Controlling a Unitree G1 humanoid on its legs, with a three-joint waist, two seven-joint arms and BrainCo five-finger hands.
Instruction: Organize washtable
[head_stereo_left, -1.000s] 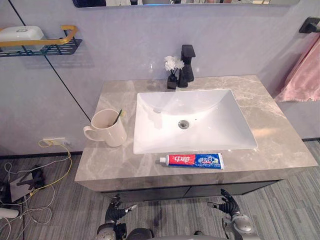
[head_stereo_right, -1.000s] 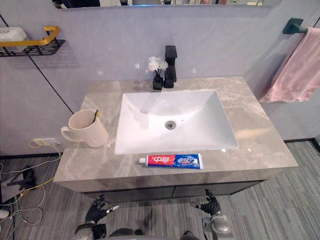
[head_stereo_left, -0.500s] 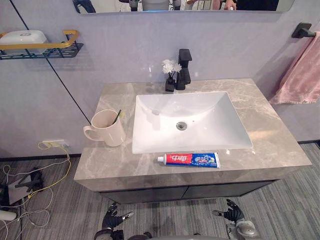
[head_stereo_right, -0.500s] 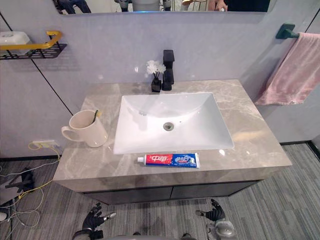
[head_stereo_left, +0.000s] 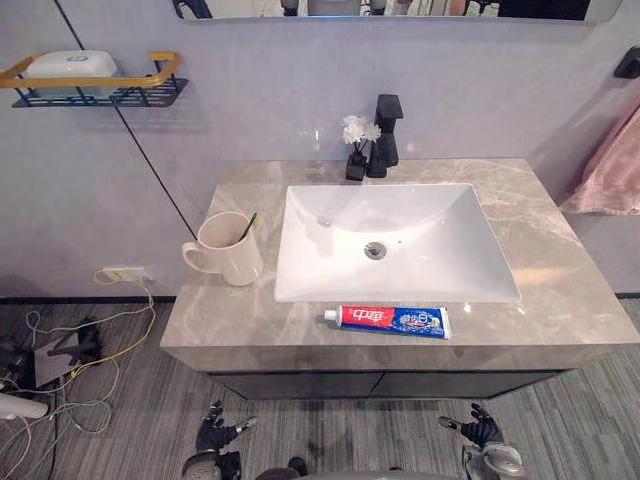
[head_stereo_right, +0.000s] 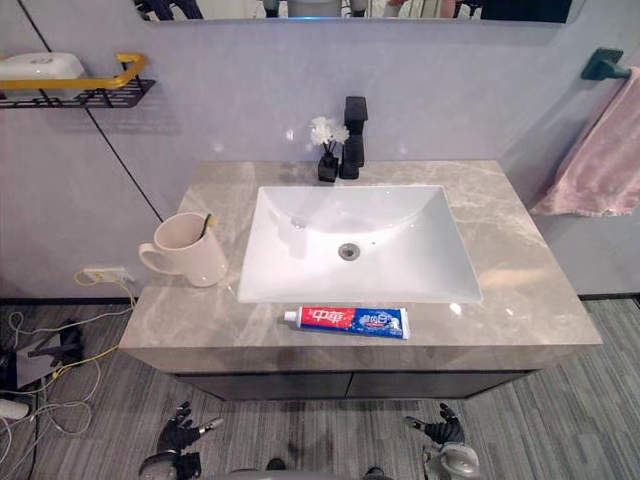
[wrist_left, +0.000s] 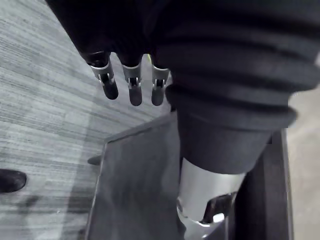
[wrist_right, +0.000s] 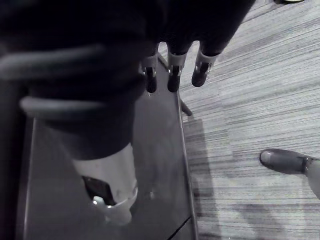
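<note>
On the wall at the far left a wall shelf (head_stereo_left: 150, 92) with a yellow rail is mounted, and a white box (head_stereo_left: 68, 62) is set in it. On the left part of the grey marbled desk (head_stereo_left: 560, 290) a cream mug (head_stereo_left: 228, 250) is stood upright, handle turned left, just beside the basin's left rim; a slim stick (head_stereo_left: 247, 226) with a green end is leaned inside it against the rim. The white basin (head_stereo_left: 395, 240) is sunk in the middle of the desk, and nothing but its drain is seen in it. Behind its back edge a small black vase (head_stereo_left: 356, 165) with white flowers (head_stereo_left: 358, 128) is placed, touching or just beside the black tap (head_stereo_left: 386, 130). A toothpaste tube (head_stereo_left: 390, 321) – red and blue, cap to the left – is laid flat on the front strip of the desk, along the basin's front rim. A pink towel (head_stereo_left: 610, 170) is hung at the far right.

Below the desk's front edge, over the striped floor (head_stereo_left: 120, 420), the left robot hand (head_stereo_left: 215, 436) and the right robot hand (head_stereo_left: 478, 430) are held well apart – fingers loosely spread, nothing grasped or touched.
</note>
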